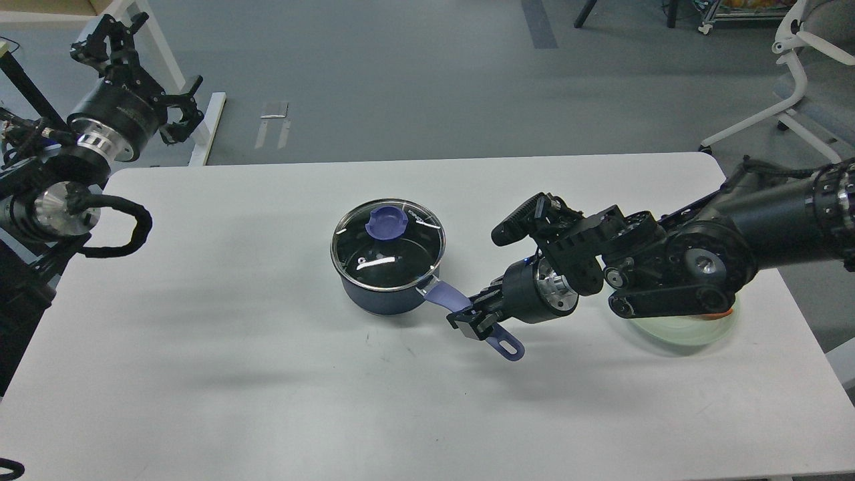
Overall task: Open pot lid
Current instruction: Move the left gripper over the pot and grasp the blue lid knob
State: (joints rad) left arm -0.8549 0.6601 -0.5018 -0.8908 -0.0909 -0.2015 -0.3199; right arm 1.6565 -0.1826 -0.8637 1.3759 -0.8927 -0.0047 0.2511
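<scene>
The pot (384, 280) sits at the middle of the white worktop (234, 387) with the lid (387, 246) on it, its handle (467, 317) pointing to 4 o'clock and clamped by the right hand (475, 319), while the left hand (143, 70), fingers spread and empty, hangs at 10 o'clock

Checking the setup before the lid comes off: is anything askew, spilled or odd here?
Nothing spilled or damaged. The lid sits level on the pot. The right gripper is on the pot's handle, and the right arm hides most of a pale green plate.
</scene>
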